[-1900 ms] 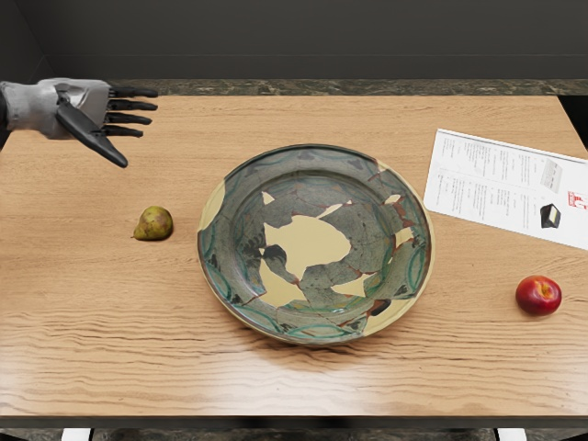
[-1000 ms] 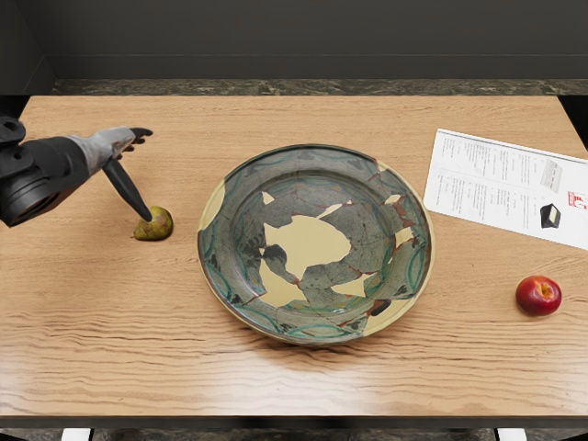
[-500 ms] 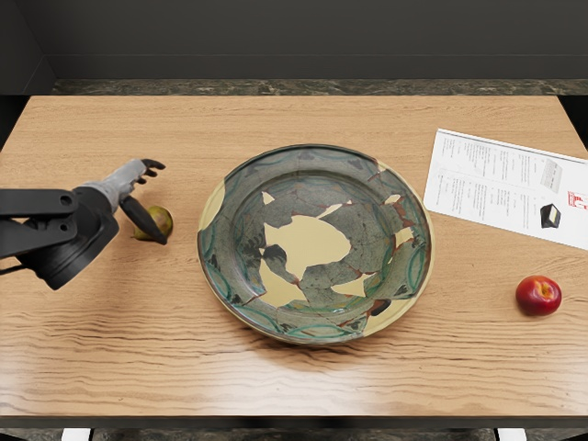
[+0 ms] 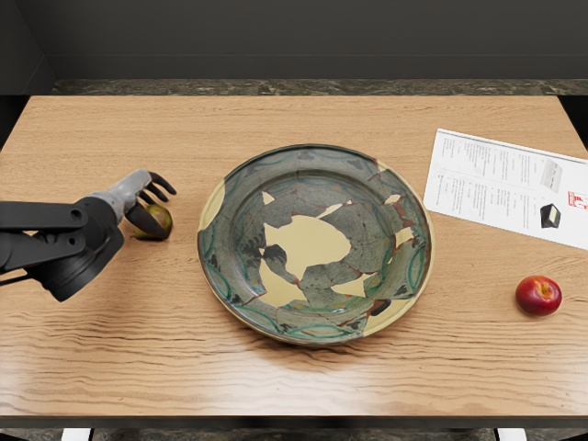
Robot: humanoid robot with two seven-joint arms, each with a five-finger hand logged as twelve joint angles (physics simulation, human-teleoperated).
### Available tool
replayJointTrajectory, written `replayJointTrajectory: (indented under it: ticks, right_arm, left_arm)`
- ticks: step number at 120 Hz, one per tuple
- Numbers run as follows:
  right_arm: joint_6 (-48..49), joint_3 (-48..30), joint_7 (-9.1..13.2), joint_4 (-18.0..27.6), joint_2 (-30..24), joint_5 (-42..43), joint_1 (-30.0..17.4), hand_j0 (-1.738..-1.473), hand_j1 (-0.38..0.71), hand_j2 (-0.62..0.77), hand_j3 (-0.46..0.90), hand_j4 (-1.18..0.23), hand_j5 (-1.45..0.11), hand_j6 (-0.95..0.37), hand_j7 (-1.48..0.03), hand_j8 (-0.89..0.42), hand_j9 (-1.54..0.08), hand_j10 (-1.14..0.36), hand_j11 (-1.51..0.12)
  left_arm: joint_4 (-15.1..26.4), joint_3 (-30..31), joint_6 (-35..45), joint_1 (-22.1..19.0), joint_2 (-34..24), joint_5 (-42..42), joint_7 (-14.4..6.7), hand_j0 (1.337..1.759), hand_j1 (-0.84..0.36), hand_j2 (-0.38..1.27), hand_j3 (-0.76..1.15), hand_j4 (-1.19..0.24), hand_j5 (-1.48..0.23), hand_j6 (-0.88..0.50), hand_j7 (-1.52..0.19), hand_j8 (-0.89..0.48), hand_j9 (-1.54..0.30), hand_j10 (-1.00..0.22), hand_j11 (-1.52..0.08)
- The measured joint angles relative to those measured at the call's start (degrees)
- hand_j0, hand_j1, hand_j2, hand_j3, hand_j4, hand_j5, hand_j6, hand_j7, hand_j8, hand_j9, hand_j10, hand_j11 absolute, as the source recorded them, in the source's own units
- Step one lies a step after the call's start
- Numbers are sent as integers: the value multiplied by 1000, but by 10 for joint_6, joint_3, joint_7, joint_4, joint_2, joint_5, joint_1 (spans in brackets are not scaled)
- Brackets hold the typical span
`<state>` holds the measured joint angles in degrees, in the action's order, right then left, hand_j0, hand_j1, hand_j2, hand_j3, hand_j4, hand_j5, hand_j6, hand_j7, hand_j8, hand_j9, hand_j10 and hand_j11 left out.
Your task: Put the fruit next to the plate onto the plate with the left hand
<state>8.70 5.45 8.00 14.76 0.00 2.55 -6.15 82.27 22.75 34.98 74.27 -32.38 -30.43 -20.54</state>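
Note:
A small green-yellow pear [image 4: 161, 218] lies on the table just left of the large green and cream plate [image 4: 401, 193]. My left hand [image 4: 150, 204] reaches in from the left edge and sits right at the pear. Its fingers are spread above the fruit and the thumb curls under its near side, partly hiding it. The fingers have not closed on the pear. The right arm is out of view.
A red apple [image 4: 538, 295] rests near the right edge of the wooden table [image 4: 294, 377]. A printed paper sheet [image 4: 510, 186] lies at the back right. My dark forearm [image 4: 55, 243] lies over the table's left side.
The left hand came down from the back left corner to the pear. Over the last half second it moved slightly right and its thumb curled around the fruit.

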Motion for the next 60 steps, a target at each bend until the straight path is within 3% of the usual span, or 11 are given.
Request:
replayJointTrajectory:
  ticks: [14,36,60]
  right_arm:
    - [0,0,0,0,0,0,0,-1658,-329,-4,0,-16,-22,-16,-22,-16,-22,-16,-22]
    - [0,0,0,0,0,0,0,-1658,-329,-4,0,-17,-22,-16,-22,-16,-22,-17,-22]
    - [0,0,0,0,0,0,0,-1658,-329,-4,0,-16,-22,-16,-22,-16,-22,-16,-22]
  left_arm:
    - [0,2,0,-6,0,-1,1,1656,-228,38,0,-481,-651,-481,-653,-479,-655,-480,-656]
    - [0,3,-1,-6,-2,0,0,1651,-261,60,0,-539,-772,-465,-779,-400,-785,-532,-790]
    - [8,3,0,3,-16,2,-2,1652,-265,242,0,-635,-873,-500,-865,-446,-876,-598,-884]
